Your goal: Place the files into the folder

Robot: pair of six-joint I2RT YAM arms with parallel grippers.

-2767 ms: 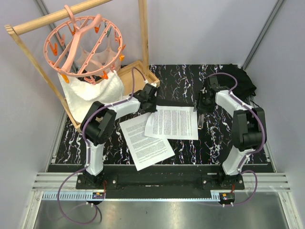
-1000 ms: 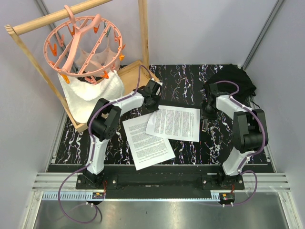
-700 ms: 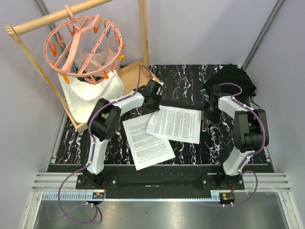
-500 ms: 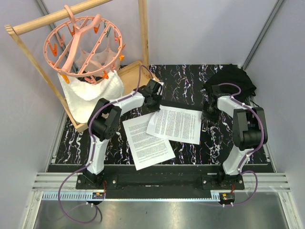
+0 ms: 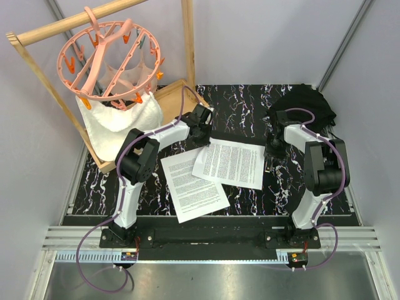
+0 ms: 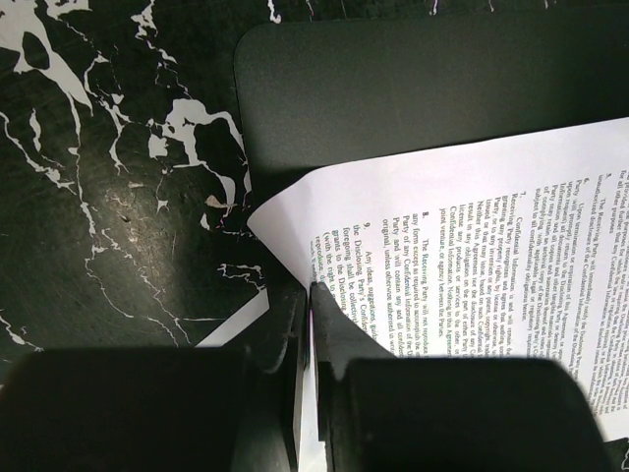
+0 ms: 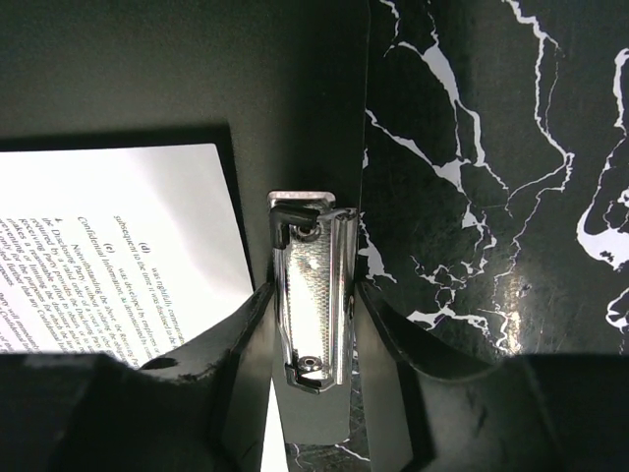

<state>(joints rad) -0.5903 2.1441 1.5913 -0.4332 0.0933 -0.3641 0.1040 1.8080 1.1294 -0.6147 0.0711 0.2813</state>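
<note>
Two sheets lie mid-frame. The left gripper pinches the upper one's corner over the folder, and the right gripper is closing on the clip. Next, likely, the paper slides under the clip.

1. Left wrist view: the upper sheet and the folder run off the right edge. The closed fingers of the left gripper cover the sheet's near edge.
2. Right wrist view: it cannot be told whether the right gripper presses the clip or only flanks it.
3. Top view: the lower sheet is partly covered by the upper one. Both grippers' fingertips are hidden under the wrists, and the print is too small to read.
</note>
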